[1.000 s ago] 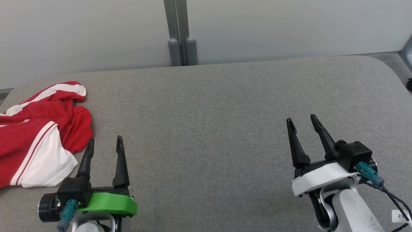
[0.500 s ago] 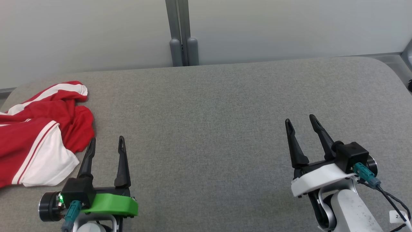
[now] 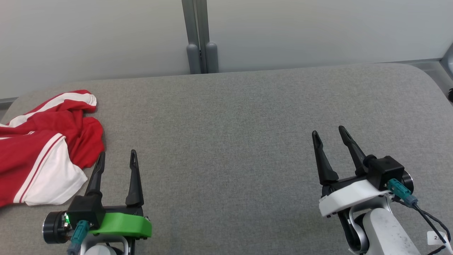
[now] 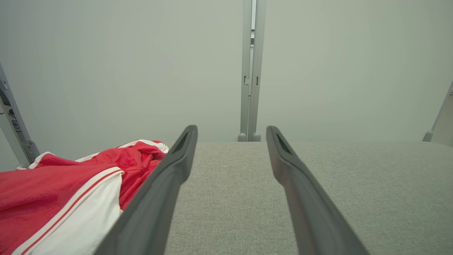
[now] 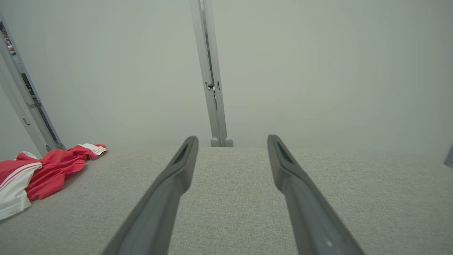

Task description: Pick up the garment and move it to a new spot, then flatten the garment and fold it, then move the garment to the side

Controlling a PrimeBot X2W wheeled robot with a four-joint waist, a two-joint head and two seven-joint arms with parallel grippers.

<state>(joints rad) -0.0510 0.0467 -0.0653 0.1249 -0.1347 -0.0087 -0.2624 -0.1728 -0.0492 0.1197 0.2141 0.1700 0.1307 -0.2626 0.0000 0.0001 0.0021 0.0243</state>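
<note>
A crumpled red garment (image 3: 42,141) with white stripes and a white panel lies at the left end of the grey table (image 3: 230,117). My left gripper (image 3: 118,156) stands open just right of the garment's edge, nothing between its fingers. In the left wrist view the garment (image 4: 63,184) lies left of the left gripper (image 4: 230,131). My right gripper (image 3: 328,131) stands open over bare table at the right, far from the cloth. From the right wrist the garment (image 5: 42,170) shows at far left, with the right gripper (image 5: 231,140) open.
A pale wall with a grey vertical post (image 3: 198,35) runs behind the table's far edge. The table's rounded right corner (image 3: 424,74) lies at the upper right. Grey fabric surface stretches between the two grippers.
The picture has shifted slightly, as the camera moved. The right gripper has drifted a little left. The garment lies as before.
</note>
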